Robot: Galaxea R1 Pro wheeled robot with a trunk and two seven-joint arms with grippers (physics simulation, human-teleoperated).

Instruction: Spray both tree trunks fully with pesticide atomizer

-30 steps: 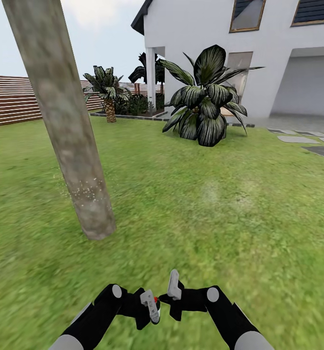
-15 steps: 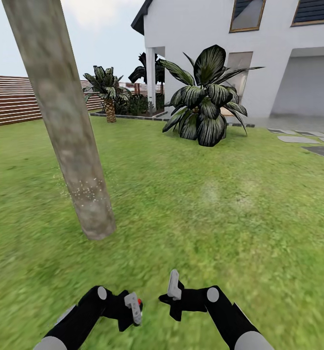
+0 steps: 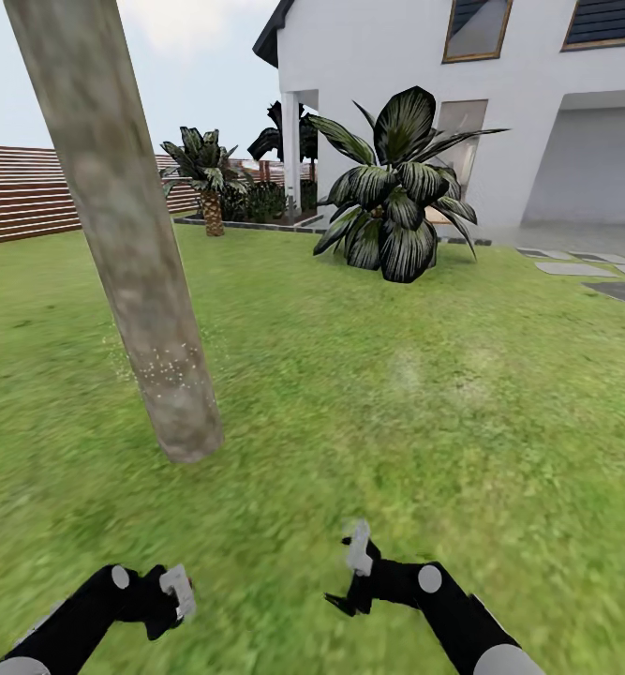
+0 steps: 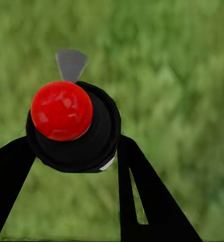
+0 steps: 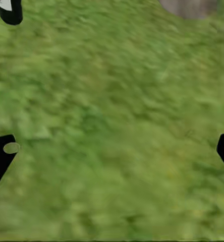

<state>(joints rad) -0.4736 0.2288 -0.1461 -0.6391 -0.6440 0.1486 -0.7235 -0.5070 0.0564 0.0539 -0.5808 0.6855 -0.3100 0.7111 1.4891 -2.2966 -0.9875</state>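
Pesticide atomizer point(image 4: 74, 126), black with a red knob, sits clamped in the left tool point(image 3: 173, 592) above the grass point(image 3: 396, 394). Right tool point(image 3: 354, 572) spread wide, empty. White-specked trunk point(image 3: 134, 253) near the lawn's left edge. No readable writing.

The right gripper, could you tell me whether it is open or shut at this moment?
Open. In the right wrist view the right gripper has its two dark fingertips far apart, with only grass between them.

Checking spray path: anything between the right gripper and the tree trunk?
Nothing but bare grass between the right gripper and the tree trunk, per the head view.
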